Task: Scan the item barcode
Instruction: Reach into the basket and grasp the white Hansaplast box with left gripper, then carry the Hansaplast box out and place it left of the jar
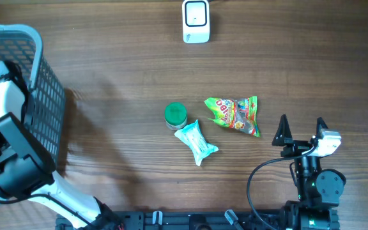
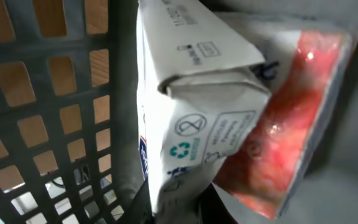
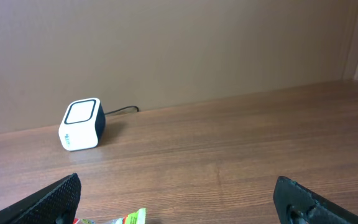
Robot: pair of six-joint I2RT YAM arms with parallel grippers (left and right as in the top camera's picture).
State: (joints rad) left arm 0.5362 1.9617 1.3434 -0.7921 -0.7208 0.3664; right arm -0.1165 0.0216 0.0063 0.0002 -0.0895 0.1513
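Observation:
Inside the grey mesh basket (image 1: 40,83), my left gripper (image 2: 176,210) is shut on a white carton (image 2: 191,93) printed with recycling symbols. Its dark fingers (image 2: 143,202) press on the carton's lower end. A red glossy packet (image 2: 284,137) lies right behind the carton. From overhead only the left arm shows, reaching into the basket, and the carton is hidden. The white barcode scanner (image 1: 196,21) stands at the table's far edge, also visible in the right wrist view as the scanner (image 3: 81,124). My right gripper (image 1: 301,131) rests open near the front right, with nothing between its fingers.
A green-lidded jar (image 1: 176,115), a white and blue packet (image 1: 197,142) and a colourful gummy bag (image 1: 235,115) lie mid-table, left of the right gripper. The basket wall (image 2: 55,124) stands close on the left of the carton.

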